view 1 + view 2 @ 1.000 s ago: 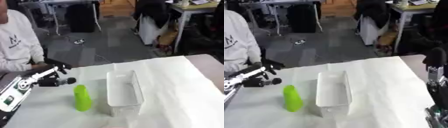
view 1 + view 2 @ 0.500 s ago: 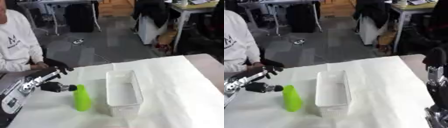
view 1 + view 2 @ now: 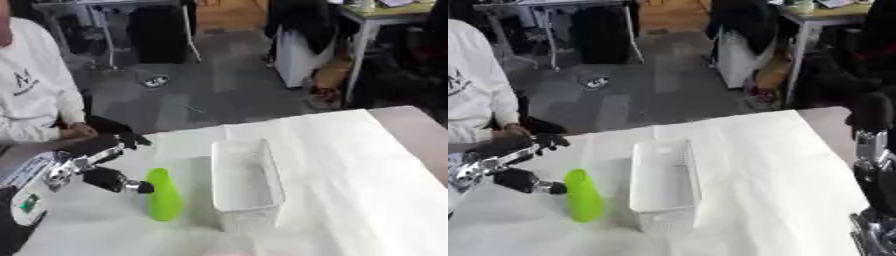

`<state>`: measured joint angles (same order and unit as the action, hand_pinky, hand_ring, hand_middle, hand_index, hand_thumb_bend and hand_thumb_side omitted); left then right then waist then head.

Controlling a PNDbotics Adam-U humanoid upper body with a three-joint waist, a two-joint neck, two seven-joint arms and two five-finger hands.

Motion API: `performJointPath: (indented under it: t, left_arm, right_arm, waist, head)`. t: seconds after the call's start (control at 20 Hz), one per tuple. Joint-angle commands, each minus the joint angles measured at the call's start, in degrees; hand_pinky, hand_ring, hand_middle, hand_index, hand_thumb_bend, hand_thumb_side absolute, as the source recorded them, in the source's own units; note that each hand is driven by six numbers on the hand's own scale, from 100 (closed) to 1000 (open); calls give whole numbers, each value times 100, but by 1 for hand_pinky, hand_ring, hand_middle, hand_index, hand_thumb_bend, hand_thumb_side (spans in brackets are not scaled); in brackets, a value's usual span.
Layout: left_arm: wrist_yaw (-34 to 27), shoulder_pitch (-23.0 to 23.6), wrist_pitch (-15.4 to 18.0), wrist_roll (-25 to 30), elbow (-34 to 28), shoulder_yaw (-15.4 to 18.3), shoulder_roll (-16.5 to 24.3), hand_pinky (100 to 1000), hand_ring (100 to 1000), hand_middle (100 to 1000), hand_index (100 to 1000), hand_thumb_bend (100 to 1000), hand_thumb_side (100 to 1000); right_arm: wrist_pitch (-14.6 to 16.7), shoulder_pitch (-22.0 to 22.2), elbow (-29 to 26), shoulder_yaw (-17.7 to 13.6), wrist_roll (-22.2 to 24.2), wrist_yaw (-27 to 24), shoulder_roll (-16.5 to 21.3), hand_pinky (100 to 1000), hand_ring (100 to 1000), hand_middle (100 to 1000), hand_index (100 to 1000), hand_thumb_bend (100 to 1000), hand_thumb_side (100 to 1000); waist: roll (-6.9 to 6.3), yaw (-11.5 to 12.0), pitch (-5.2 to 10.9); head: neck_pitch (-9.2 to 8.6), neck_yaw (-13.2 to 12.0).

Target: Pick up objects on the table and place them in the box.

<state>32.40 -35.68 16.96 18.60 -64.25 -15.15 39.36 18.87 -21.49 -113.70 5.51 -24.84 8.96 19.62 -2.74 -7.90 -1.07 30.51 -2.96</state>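
Note:
A bright green cup (image 3: 163, 194) stands upright on the white-covered table (image 3: 350, 165), just left of a white rectangular box (image 3: 246, 182). My left hand (image 3: 94, 163) reaches in from the left with its fingers spread open; the thumb tip touches the cup's left side near its top, while the fingers point above and behind it. The box looks empty. My right arm (image 3: 874, 165) rises at the right edge in the right eye view; its hand shows there.
A person in a white top sits at the table's far left corner (image 3: 39, 107), close to my left arm. Office chairs, desks and a grey floor lie beyond the table's far edge. Bare cloth stretches right of the box.
My left hand has moved down a little beside the green cup. The cup and box have stayed put.

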Motion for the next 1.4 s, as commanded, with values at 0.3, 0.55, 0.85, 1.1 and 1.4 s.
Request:
performJointPath:
  t: [0.3,0.55,0.85,1.1,1.4]
  left_arm:
    - [-254,-133,125,181,101,75,5,716,853,956,982,787,790]
    - [-323,-164,148,240,166,79,-75,698,843,953,985,773,766]
    - [-362,-257,170,437,345,88,-197,690,832,941,985,748,743]
    - [-458,-393,207,662,680,154,-335,679,826,935,988,740,743]
    - [-489,-562,277,797,1197,302,-481,654,809,923,991,714,738]
  right_arm:
    - [-11,-59,-89,3,35,-13,41,110,300,301,314,387,486]
    - [-11,-73,-89,5,43,-21,34,110,300,301,314,383,483]
    - [5,-76,-89,7,61,-31,31,110,301,301,315,380,481]
    - [16,-89,-89,12,66,-45,15,111,301,301,315,378,480]
    - [22,-104,-89,18,77,-62,-6,111,301,301,315,376,479]
  waist:
    - [11,-22,69]
    - [16,-31,69]
    - [16,-41,65]
    - [19,-55,62]
    - [19,-77,52]
  head:
    - [-10,-2]
    - [-21,5]
    - [-10,-27]
    - [-25,-80]
    - [-34,-110]
